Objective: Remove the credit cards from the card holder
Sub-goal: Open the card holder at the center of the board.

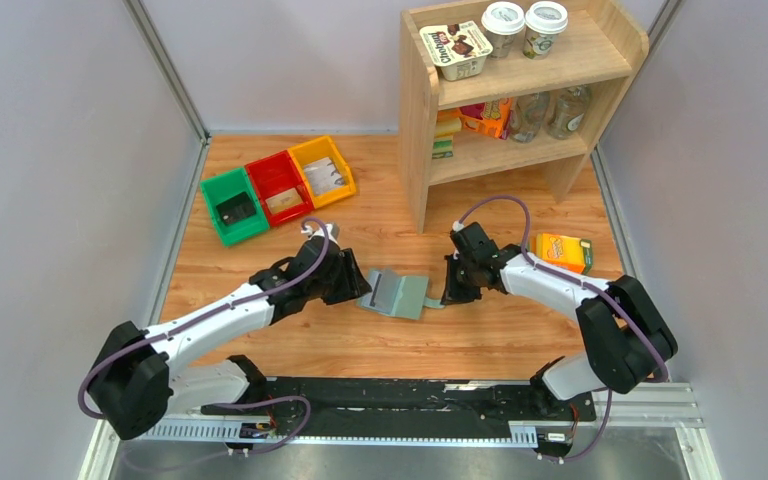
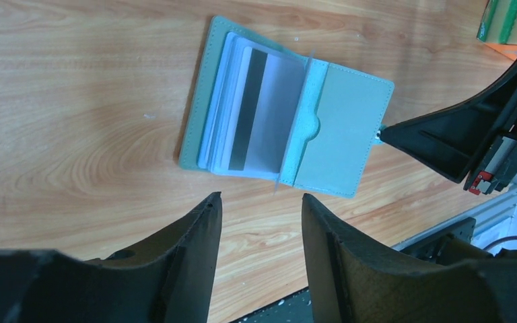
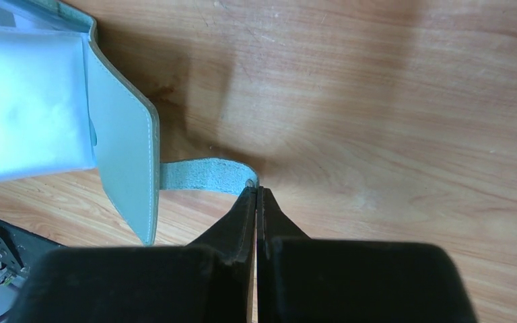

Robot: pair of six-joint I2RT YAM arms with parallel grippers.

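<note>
Grey-green card holder (image 1: 397, 293) lies open, tab (image 3: 202, 176) pinched by right end effector (image 3: 256, 192); left end effector (image 2: 261, 196) gapes apart.

Both arms are bolted to a black rail (image 1: 410, 395) with a slotted silver strip on its near side. Above the rail's left end, the left arm (image 1: 210, 322) has white shell links between bulky black joint housings; above its right end, the right arm (image 1: 560, 290) matches. A purple cable (image 1: 290, 280) loops along each. The left gripper (image 2: 261, 202) has matte black, wedge-shaped fingers, as does the right gripper (image 3: 257, 192), which carries a small red part (image 2: 481, 182)
</note>
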